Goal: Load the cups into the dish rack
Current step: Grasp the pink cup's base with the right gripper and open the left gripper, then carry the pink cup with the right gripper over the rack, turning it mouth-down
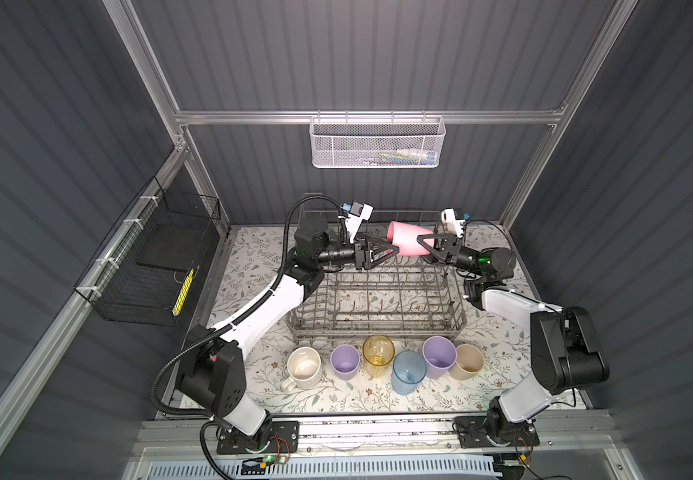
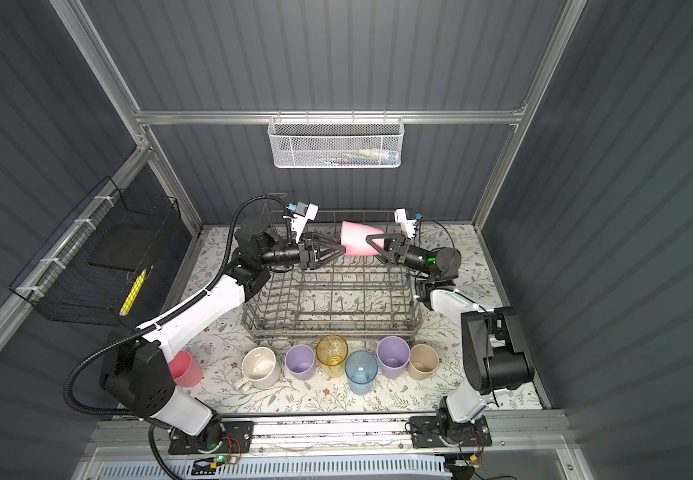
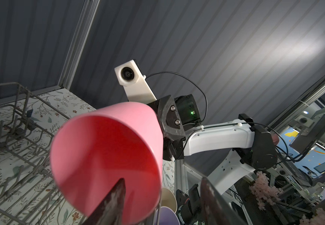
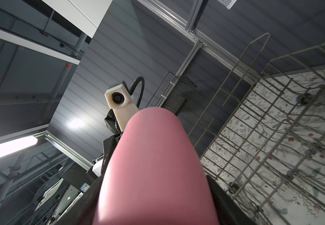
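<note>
In a top view, a pink cup (image 1: 409, 243) lies on its side in the air above the far side of the dish rack (image 1: 378, 328), the right gripper (image 1: 421, 246) clamped on its base end, the left gripper (image 1: 392, 246) at its mouth. Left wrist view: the left fingers (image 3: 116, 202) stand apart, one inside the rim, one outside. Right wrist view: dark fingers (image 4: 224, 200) press both sides of the cup.

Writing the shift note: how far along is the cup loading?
Done: nothing; the dish rack holds no cups. In hand: a pink cup held above the rack's far side by the right gripper; the left gripper is open at its mouth. Left: that cup plus seven other cups standing on the table.
</note>
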Controlling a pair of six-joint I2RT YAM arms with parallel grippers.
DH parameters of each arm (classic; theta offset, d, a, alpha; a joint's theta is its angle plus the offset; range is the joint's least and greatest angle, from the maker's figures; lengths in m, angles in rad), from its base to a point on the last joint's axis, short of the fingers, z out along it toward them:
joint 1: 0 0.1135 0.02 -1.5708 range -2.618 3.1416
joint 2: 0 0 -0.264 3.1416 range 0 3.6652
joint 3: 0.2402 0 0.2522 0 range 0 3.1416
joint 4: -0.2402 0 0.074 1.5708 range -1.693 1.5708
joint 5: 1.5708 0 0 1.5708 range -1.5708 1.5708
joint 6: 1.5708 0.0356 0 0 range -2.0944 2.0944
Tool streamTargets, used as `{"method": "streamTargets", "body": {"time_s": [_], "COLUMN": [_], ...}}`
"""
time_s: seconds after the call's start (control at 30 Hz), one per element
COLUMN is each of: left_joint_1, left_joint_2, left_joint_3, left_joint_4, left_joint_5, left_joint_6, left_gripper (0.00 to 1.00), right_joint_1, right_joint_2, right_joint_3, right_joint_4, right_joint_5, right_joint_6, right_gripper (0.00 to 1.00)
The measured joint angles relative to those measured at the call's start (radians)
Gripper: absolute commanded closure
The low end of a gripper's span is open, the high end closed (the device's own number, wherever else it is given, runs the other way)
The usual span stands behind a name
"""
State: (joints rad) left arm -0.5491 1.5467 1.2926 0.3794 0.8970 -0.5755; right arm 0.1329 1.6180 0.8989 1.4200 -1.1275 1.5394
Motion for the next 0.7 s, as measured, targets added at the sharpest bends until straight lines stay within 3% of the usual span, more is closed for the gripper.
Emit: {"method": "streamTargets", "body": {"time_s": [0.17,0.3,0.4,0.5,0.7], "left_joint_1": [0.002,0.006,0.008,0.012,0.019], "left_joint_2": [-0.092,-0.14,-0.18,-0.226,-0.271], "left_joint_3": [-0.047,-0.061,-0.086,-0.121,-0.15], "left_joint_4": [-0.04,-0.108,-0.154,-0.209,-0.275], "left_joint_5": [-0.085,-0.175,-0.267,-0.369,-0.497], "left_joint_6": [0.045,0.095,0.132,0.174,0.233], "left_gripper": [0.36,0.36,0.36,0.36,0.37], "right_joint_1": [-0.063,-0.106,-0.119,-0.112,-0.097], "right_joint_2": [-0.069,-0.147,-0.216,-0.26,-0.253], "right_joint_3": [-0.018,-0.018,0.016,0.148,0.359], "right_joint_4": [-0.086,-0.28,-0.6,-1.041,-1.556], "right_joint_5": [-0.013,-0.018,0.004,0.107,0.349], "right_joint_6": [-0.051,-0.182,-0.396,-0.695,-1.057], "right_gripper": [0.6,0.6,0.6,0.6,0.6]}}
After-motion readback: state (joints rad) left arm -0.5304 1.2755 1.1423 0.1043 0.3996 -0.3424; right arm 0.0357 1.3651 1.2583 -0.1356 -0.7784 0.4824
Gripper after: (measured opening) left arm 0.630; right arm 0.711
